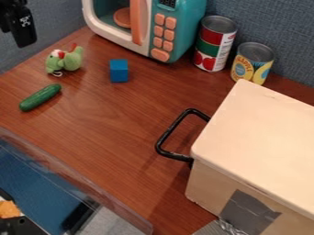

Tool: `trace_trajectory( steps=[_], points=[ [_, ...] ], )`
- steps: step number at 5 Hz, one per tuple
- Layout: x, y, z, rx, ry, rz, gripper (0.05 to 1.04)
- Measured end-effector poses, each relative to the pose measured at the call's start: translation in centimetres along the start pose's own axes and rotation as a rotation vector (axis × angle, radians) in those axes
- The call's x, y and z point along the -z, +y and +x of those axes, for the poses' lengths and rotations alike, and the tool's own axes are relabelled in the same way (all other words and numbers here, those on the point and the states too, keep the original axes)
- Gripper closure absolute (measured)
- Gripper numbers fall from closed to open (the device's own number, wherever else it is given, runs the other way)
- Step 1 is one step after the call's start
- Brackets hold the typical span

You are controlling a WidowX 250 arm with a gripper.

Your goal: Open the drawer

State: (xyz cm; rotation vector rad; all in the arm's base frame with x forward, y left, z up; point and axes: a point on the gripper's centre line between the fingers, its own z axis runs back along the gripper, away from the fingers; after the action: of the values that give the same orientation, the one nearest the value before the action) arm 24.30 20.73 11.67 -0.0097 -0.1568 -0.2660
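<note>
Black gripper (pixel 18 35) is hanging at 11 o'clock, well apart from the cream drawer box (pixel 255 142) at 4 o'clock. Can't tell if it's open or closed. Black handle (pixel 175 136) is sticking out toward 9 o'clock, probably facing that way to leave pulling room; no drawer gap is showing. Grey tape (pixel 248 209) is likely patching the box. Labels: the taller can (pixel 215 43) at 1 o'clock is wearing red, green and white; the shorter can (pixel 252 63) is wearing yellow with fruit art. Gripper's carrying a black-and-white code tag.
</note>
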Motion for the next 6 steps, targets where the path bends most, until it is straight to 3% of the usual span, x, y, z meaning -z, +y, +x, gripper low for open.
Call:
trace_trajectory(
  steps=[1, 2, 3, 4, 6],
  points=[
    [1.1, -0.3, -0.2, -0.01, 0.014, -0.032, 0.084],
    [3.0, -4.1, 1.1, 0.012, 0.028, -0.126, 0.084],
    [3.1, -6.6, 1.8, 0.033, 0.001, -0.131, 0.084],
    [4.3, -9.6, 2.7, 0.053, 0.003, -0.165, 0.084],
    [5.5, -13.7, 5.0, 0.006, -0.044, -0.188, 0.084]
  ],
)
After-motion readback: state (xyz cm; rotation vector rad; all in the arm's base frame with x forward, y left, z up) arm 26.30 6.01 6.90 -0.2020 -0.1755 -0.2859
